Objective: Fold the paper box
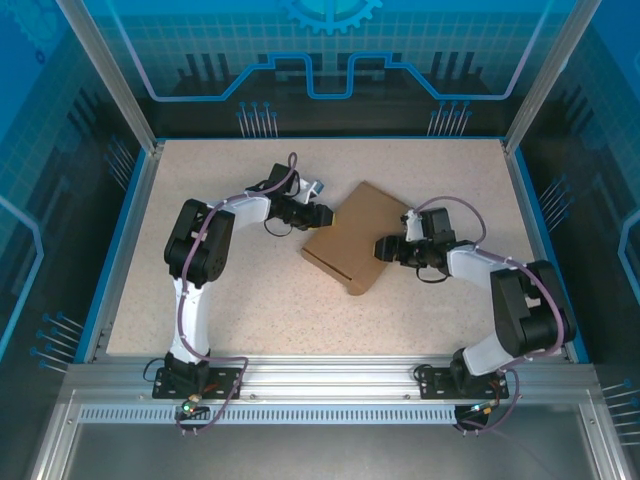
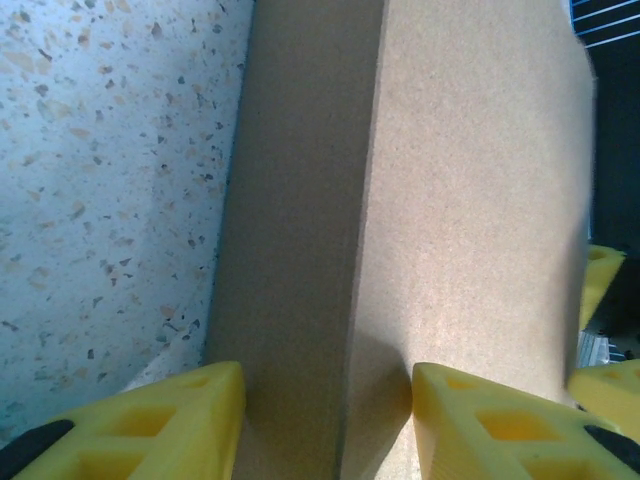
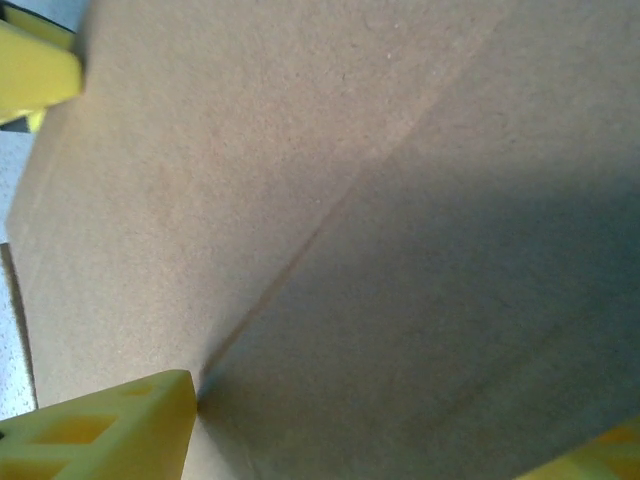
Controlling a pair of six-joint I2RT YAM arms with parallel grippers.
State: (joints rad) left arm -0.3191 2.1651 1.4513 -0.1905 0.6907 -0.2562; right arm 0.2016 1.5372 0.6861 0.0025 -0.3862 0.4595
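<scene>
The paper box [image 1: 355, 237], plain brown cardboard, lies folded shut and flat near the table's middle, turned diagonally. My left gripper [image 1: 322, 215] meets its upper-left edge. In the left wrist view that gripper [image 2: 328, 400] straddles the corner line between the box's shaded side wall [image 2: 295, 250] and its lid [image 2: 480, 200], jaws apart, one yellow fingertip [image 2: 470, 420] touching the lid. My right gripper [image 1: 383, 247] comes in from the box's right side. In the right wrist view it [image 3: 400, 430] stands wide against the cardboard [image 3: 300, 150], one fingertip [image 3: 110, 430] at the end of a crease.
The speckled tabletop [image 1: 240, 300] lies open on all sides of the box. Blue walls [image 1: 125, 230] and metal posts fence the table, and an aluminium rail [image 1: 330, 385] runs along the near edge. The other arm's yellow fingers show across the box [image 2: 600, 280] [image 3: 35, 65].
</scene>
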